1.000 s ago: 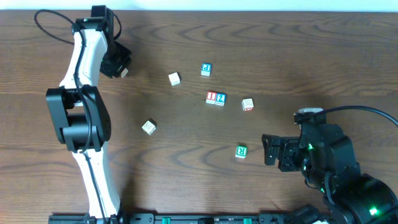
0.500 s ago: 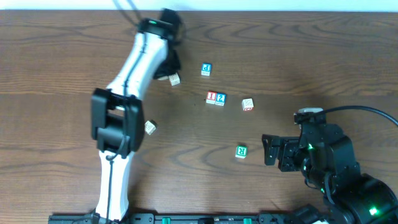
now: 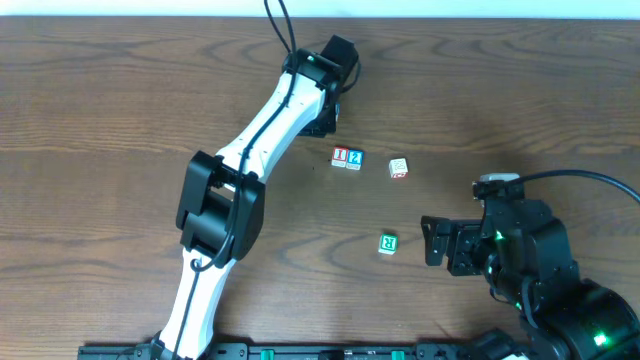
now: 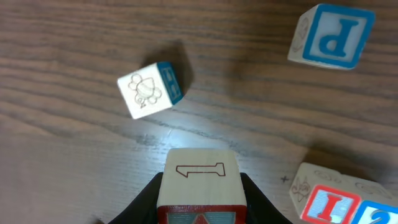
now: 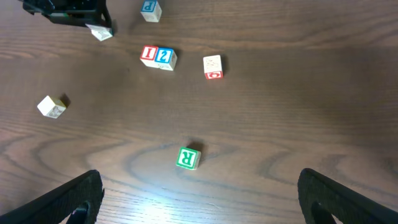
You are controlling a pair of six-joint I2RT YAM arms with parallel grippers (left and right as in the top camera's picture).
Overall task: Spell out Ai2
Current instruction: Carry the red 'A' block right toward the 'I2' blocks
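Clock: you read it on the overhead view, with 12 at the far edge of the table (image 3: pixel 120 80).
Left claw (image 3: pixel 323 120): it is clamped on one cube. In the left wrist view you see a dark finger (image 4: pixel 146 200) pressed at each side of it.
A cube (image 4: pixel 199 177): this is the cube in the left claw. Its upper face shows an outlined "1". Its lower face is red-framed, and the red mark there looks like the top of an A, but the picture edge cuts it. It looks lifted off the wood.
I cube (image 3: pixel 340 157): it lies on the table at about 5 o'clock from the left claw, close by.
2 cube (image 3: pixel 355 159): it touches the I cube at its 3 o'clock side, so you read "I2".
Red-sided cube (image 3: pixel 398 167): it is near the 2 cube at 3 o'clock, not touching.
R cube (image 3: pixel 388 242): green, at about 5 o'clock from the pair, well apart.
P cube (image 4: pixel 333 36): blue, at 1 o'clock from the A cube in the left wrist view.
Picture cube (image 4: pixel 149 90): white with one blue side, at 11 o'clock from the A cube in that same view.
Pale cube (image 5: pixel 53 106): you see it only in the right wrist view, alone, at about 8 o'clock from the pair.
Right claw (image 3: pixel 431 242): its jaws stand wide apart with nothing between them, at 3 o'clock from the R cube.
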